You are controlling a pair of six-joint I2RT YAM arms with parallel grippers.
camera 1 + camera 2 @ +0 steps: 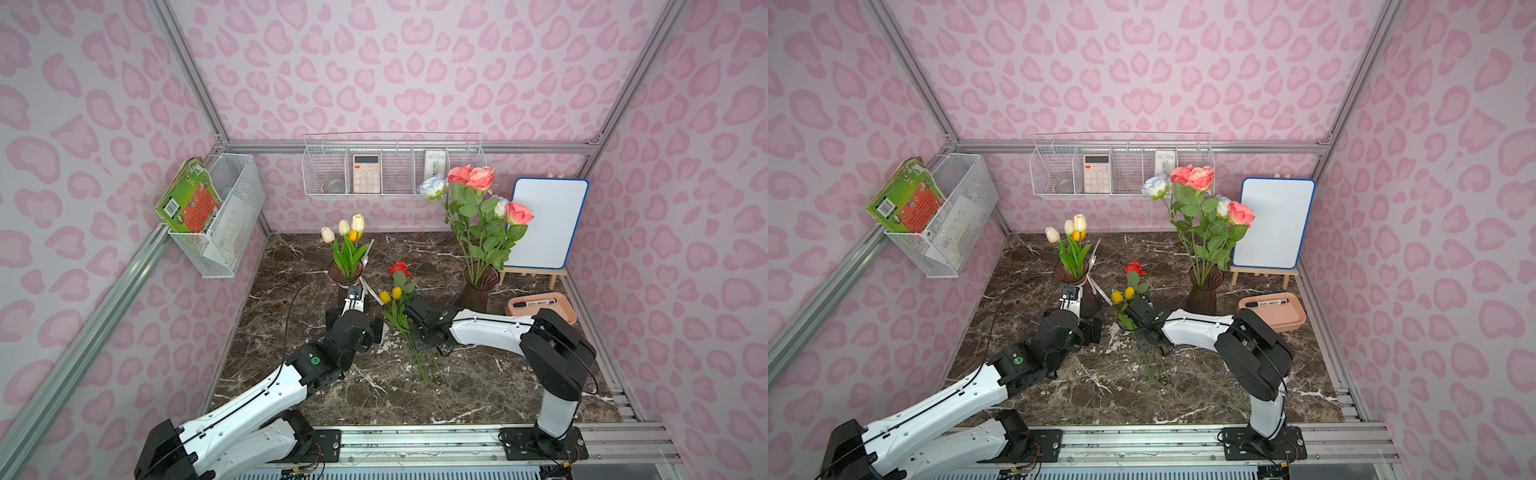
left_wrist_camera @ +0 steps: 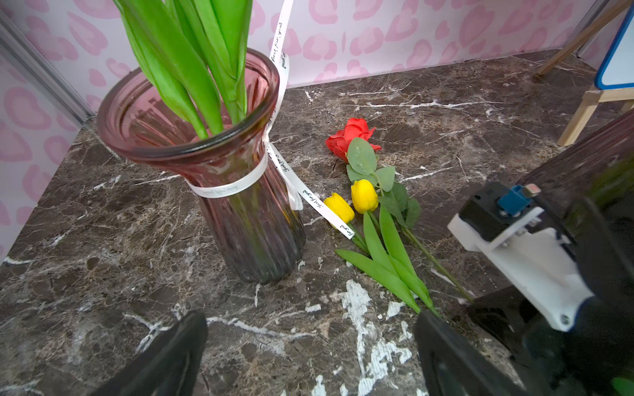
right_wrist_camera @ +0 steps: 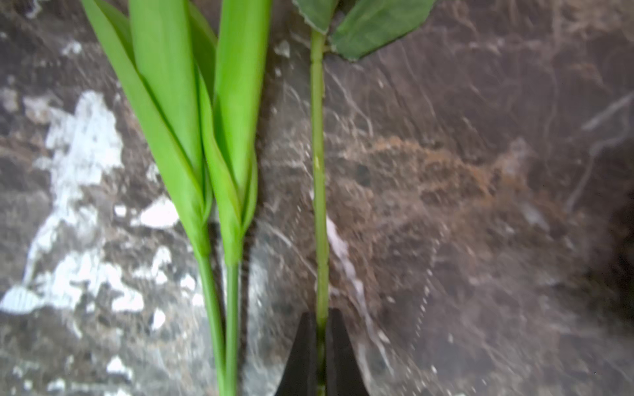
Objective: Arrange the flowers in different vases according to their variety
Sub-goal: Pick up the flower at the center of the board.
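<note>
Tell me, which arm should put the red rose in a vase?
Right. The right tool is shut on the red rose's stem; the rose vase stands beside that arm. The left tool is open, by the tulip vase.

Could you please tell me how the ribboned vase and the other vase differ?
The ribboned vase has a white ribbon round its neck; the plain vase has none. The ribboned vase holds tulips; the plain vase holds taller roses. Both are dark reddish ribbed glass, standing upright on the marble table.
</note>
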